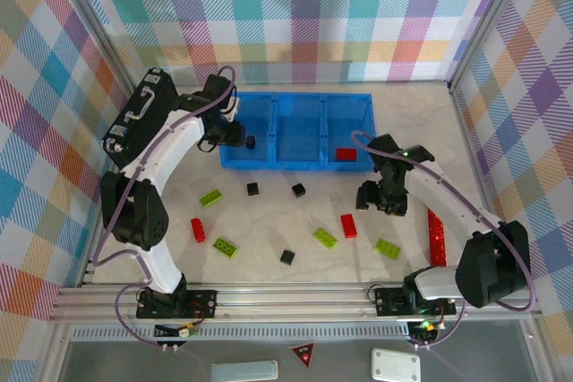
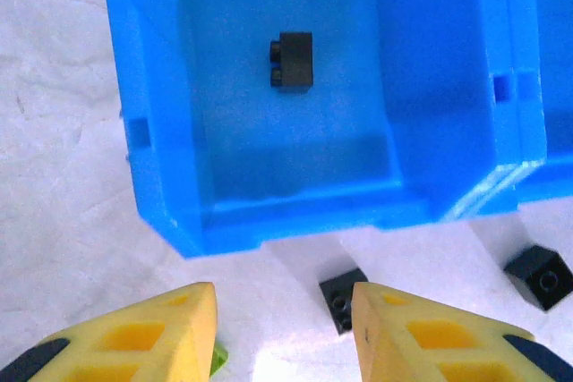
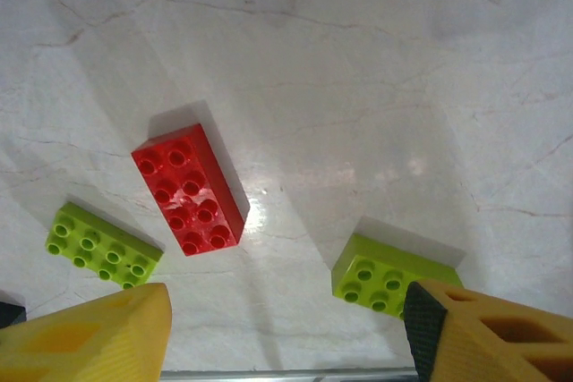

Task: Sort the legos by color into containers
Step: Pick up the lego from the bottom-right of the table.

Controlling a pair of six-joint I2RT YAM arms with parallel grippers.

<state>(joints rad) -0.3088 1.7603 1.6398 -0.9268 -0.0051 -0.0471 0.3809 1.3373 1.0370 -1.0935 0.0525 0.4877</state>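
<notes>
Legos (image 1: 325, 238) are scattered on the table (image 1: 269, 221); a black cube (image 2: 291, 60) is seen in the left compartment of the tray (image 1: 295, 165), a red brick (image 1: 345, 155) in the right. The left arm (image 1: 170, 145) is extended toward that cube, jaws parted and empty. The right arm (image 1: 448, 203) is bent above a loose red brick (image 3: 188, 190), jaws wide, nothing gripped.

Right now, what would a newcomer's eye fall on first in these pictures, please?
The bright blue tray stands out at the table's far side, holding one black brick in its left compartment and one red brick in its right. Red, lime and black loose bricks lie scattered before it.
</notes>
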